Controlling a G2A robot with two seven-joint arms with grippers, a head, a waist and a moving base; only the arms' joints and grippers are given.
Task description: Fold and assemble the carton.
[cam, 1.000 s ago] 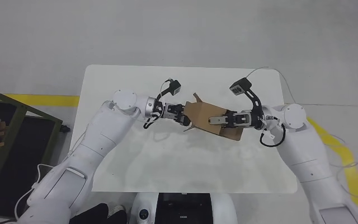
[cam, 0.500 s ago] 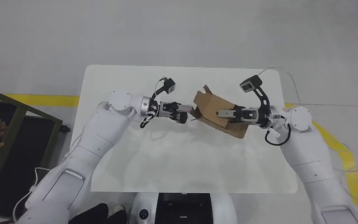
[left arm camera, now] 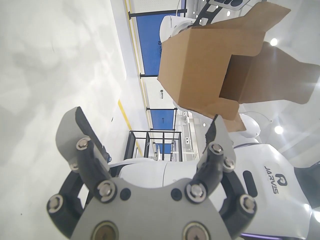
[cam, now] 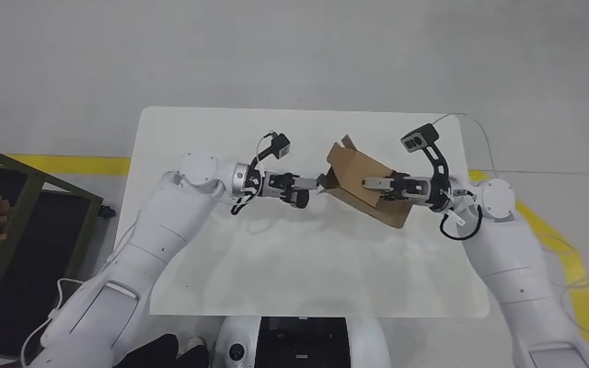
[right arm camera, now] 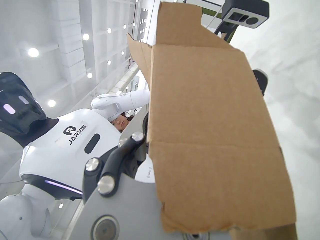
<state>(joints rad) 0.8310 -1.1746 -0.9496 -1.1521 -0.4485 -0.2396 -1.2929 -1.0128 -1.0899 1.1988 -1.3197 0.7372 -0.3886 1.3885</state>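
Right gripper (cam: 370, 183) grasps the carton (cam: 348, 171) over the table (cam: 276, 267); left gripper (left arm camera: 148, 115), released, one fingertip at its flap edge.

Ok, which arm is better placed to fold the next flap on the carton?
Likely left: the left claw is open, one fingertip beside the carton's loose end flap; the right claw is busy holding the carton.
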